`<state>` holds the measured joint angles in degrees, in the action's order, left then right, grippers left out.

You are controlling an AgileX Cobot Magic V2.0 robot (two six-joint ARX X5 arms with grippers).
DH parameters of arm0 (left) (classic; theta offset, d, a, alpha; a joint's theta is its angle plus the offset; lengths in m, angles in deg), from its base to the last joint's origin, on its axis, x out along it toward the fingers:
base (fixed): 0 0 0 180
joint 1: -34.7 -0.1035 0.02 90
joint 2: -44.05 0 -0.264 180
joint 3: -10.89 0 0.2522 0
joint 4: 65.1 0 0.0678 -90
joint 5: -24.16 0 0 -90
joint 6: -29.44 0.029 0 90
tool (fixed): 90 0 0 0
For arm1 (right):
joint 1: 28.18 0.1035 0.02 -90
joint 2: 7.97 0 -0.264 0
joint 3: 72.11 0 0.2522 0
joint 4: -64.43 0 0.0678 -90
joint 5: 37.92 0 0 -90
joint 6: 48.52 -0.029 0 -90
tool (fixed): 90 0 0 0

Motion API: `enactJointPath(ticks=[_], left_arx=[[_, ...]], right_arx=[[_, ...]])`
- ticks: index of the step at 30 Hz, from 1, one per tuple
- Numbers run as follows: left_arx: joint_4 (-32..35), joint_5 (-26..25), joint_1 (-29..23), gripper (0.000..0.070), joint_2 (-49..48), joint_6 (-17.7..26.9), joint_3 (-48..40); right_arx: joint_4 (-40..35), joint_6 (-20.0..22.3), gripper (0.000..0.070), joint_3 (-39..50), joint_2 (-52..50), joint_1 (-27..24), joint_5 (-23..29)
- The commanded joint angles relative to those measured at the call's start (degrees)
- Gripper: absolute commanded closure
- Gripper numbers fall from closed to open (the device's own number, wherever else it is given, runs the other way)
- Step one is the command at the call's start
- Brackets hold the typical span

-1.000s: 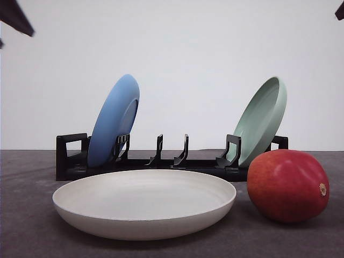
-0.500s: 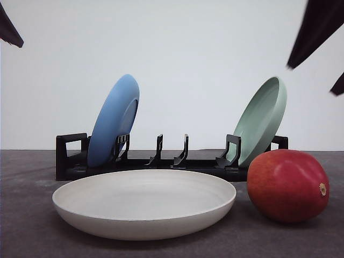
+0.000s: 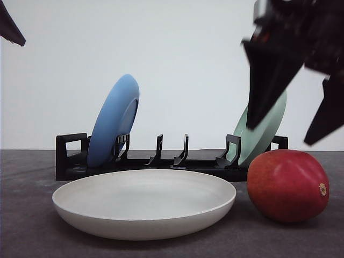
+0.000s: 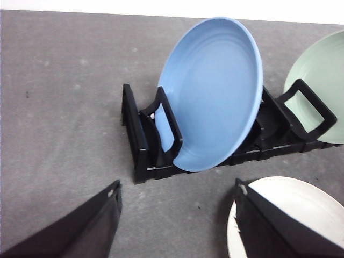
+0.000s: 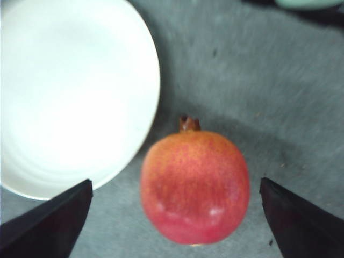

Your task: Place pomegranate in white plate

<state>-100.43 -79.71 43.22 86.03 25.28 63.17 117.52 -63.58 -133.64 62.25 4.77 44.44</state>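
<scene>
The red pomegranate (image 3: 288,185) rests on the dark table, just right of the white plate (image 3: 144,203). From the right wrist, the pomegranate (image 5: 195,185) lies between my two fingers, beside the plate (image 5: 70,97). My right gripper (image 3: 287,134) hangs open above the fruit, fingers (image 3: 266,80) spread wide, nothing held. My left gripper (image 4: 177,193) is open too, above the table near the rack's left end, the white plate's edge (image 4: 290,204) by one finger. In the front view a left finger (image 3: 9,26) pokes in at the top left corner.
A black dish rack (image 3: 161,161) stands behind the plate. A blue plate (image 3: 114,121) leans at its left end and a pale green plate (image 3: 263,123) at its right end, close behind my right gripper.
My right gripper has come down from the top right corner and now hangs large just above the pomegranate. The left finger has barely shifted. Plate and fruit have stayed put.
</scene>
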Motion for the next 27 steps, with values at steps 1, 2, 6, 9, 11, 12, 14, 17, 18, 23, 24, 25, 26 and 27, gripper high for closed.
enactJointPath(ticks=[1,2,6,9,11,12,14,17,18,23,24,25,26,27], left_arx=[[0.55,-0.28,0.23,0.0306,0.33,-0.42,0.33],[0.55,-0.28,0.23,0.0306,0.33,-0.42,0.33],[0.53,-0.28,0.23,0.0306,0.33,-0.42,0.33],[0.53,-0.28,0.23,0.0306,0.33,-0.42,0.33],[0.53,-0.28,0.23,0.0306,0.33,-0.42,0.33],[0.53,-0.28,0.23,0.0306,0.33,-0.42,0.33],[0.53,-0.28,0.23,0.0306,0.33,-0.42,0.33],[0.53,-0.28,0.23,0.0306,0.33,-0.42,0.33],[0.53,-0.28,0.23,0.0306,0.33,-0.42,0.33],[0.53,-0.28,0.23,0.0306,0.33,-0.42,0.33],[0.53,-0.28,0.23,0.0306,0.33,-0.42,0.33],[0.53,-0.28,0.23,0.0306,0.33,-0.42,0.33],[0.53,-0.28,0.23,0.0306,0.33,-0.42,0.33],[0.53,-0.28,0.23,0.0306,0.33,-0.43,0.33]], right_arx=[[-0.3,0.91,0.0067,-0.79,2.41,0.57,1.08],[-0.32,0.93,0.0067,-0.79,3.57,0.65,1.74],[-1.02,1.19,0.0067,-0.79,7.18,0.65,1.89],[-1.68,1.19,0.007,-0.79,9.32,0.67,1.74],[-1.83,1.15,0.0097,-0.79,10.48,0.67,1.65],[-1.61,1.15,0.0118,-0.79,10.77,0.66,1.62],[-1.08,1.13,0.0175,-0.79,11.1,0.67,1.39],[-0.24,0.91,0.0182,-1.02,11.08,0.65,0.17],[0.52,0.91,0.0182,-1.42,11.08,0.63,0.1],[5.69,2.07,0.0181,-6.81,11.08,0.73,0.13],[5.76,2.35,0.0181,-8.01,11.1,1.02,0.09],[5.48,2.65,0.0181,-9.14,11.11,1.4,0.02],[4.74,2.99,0.0181,-10.18,11.13,1.94,-0.12],[3.15,3.37,0.0181,-10.82,11.23,2.59,-0.86]])
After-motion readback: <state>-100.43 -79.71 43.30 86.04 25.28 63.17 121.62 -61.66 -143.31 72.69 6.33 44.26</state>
